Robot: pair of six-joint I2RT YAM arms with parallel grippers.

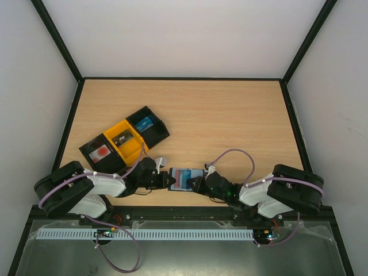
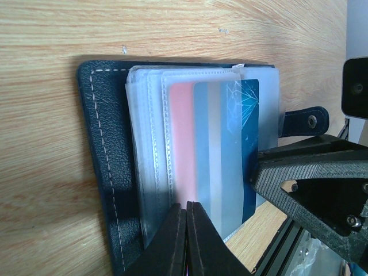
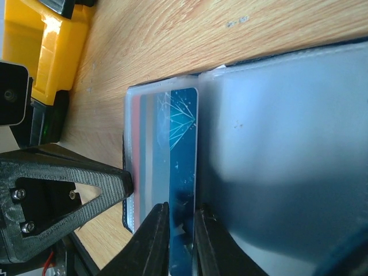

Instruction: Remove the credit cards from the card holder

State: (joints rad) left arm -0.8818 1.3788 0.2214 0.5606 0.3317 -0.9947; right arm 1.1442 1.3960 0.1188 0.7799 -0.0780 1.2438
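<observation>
Table (image 1: 230,121): trays (image 1: 138,150) hold three cards (image 1: 101,153), card holder (image 1: 185,179) open
Left fingers (image 2: 171,244) pinch its sleeve, right fingers (image 3: 150,244) are closing on its blue card (image 3: 183,167)

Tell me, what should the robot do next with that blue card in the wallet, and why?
Probably the right gripper should draw the blue card straight out, away from the left gripper. Its fingers are closing on the card's edge, most of the card lies inside a clear sleeve, and the left gripper pinches the sleeves of the card holder, which should steady it.
</observation>
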